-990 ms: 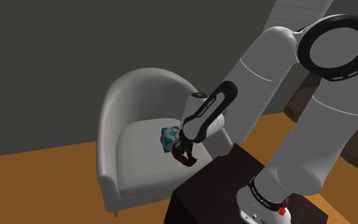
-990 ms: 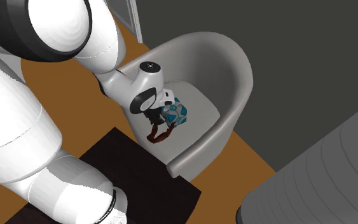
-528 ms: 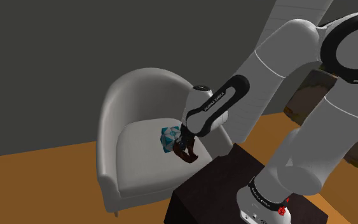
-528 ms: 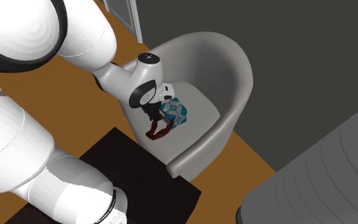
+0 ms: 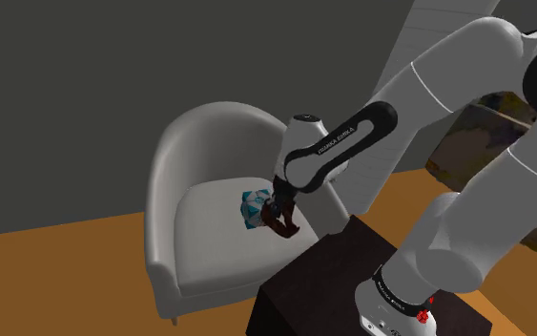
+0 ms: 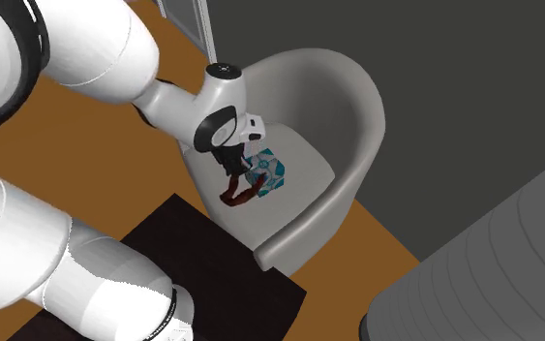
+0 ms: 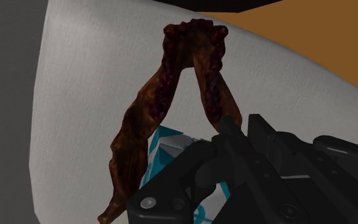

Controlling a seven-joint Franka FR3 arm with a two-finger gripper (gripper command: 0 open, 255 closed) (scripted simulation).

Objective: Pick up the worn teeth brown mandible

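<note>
Brown mandible (image 7: 144, 114) clasped by one branch in the black gripper (image 7: 229, 132), centre of the shoulder view, apparently just above the seat of a white armchair (image 5: 174, 153) (blue-and-white box (image 5: 251, 206) beside it).

No word, number or brand can be read with certainty. A short line of small white lettering runs along the dark band (image 5: 339, 142) on the arm's forearm link, just above the right-hand rim of the pale armchair (image 5: 185, 153) in the shoulder view; its letters are too small to make out. Two small red marks (image 5: 420, 319) sit on the arm's base ring, well to the lower right of the armchair, and their shape cannot be made out.
</note>
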